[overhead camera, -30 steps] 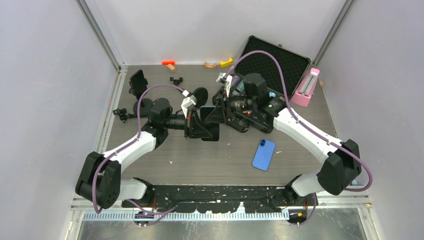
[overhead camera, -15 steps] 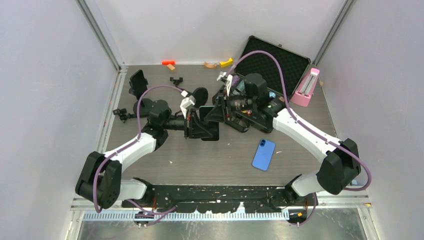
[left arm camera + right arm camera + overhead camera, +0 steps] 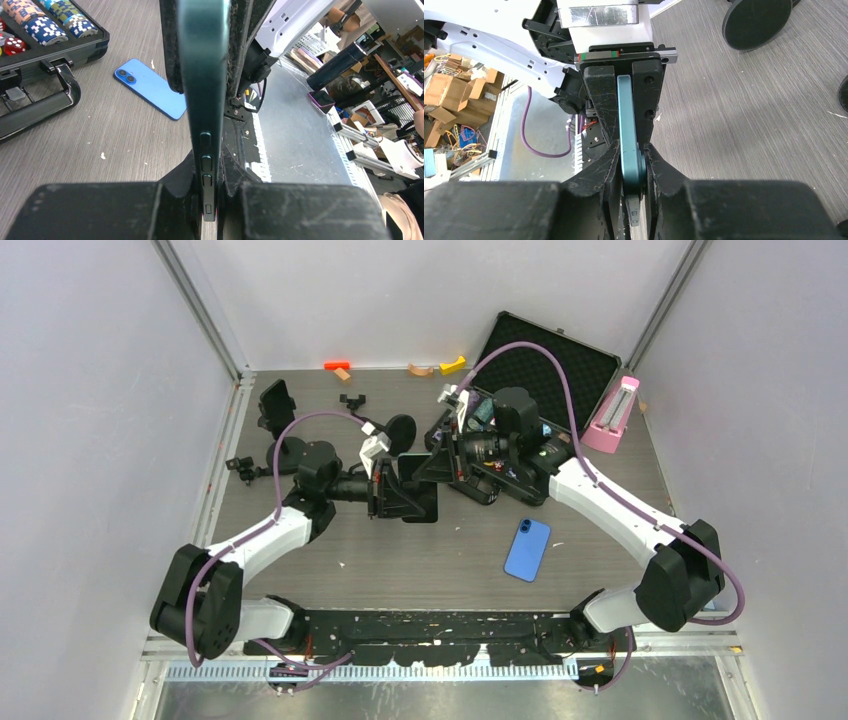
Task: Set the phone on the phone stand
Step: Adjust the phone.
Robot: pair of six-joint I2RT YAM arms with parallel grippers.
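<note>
Grey wood-grain tabletop [image 3: 330,540] fills a booth of pale walls, with an open black carrying case [image 3: 560,360] at its far right corner and a flat blue smartphone [image 3: 527,549] lying face down near the near edge, right of centre.

Above the middle of the tabletop the two arms meet tip to tip. Between them hangs a slim dark-teal smartphone [image 3: 628,120], held flat off the surface. Its long axis runs across the line between the hands, roughly at right angles to the near edge. The left hand [image 3: 398,495] is clamped on both faces at one long side, with the side buttons showing between its fingers in the left wrist view. The right hand [image 3: 437,465] has its fingers on either side of the opposite long side, and in the right wrist view they appear pressed against it, so both hands seem to grip the same phone.

A black phone stand with a cradle on a round foot [image 3: 277,410] stands near the far left corner, well apart from the hands. It lies to the left of and beyond the teal phone, so the left arm is the nearer one. The phone would probably need turning upright to sit in the cradle.
</note>
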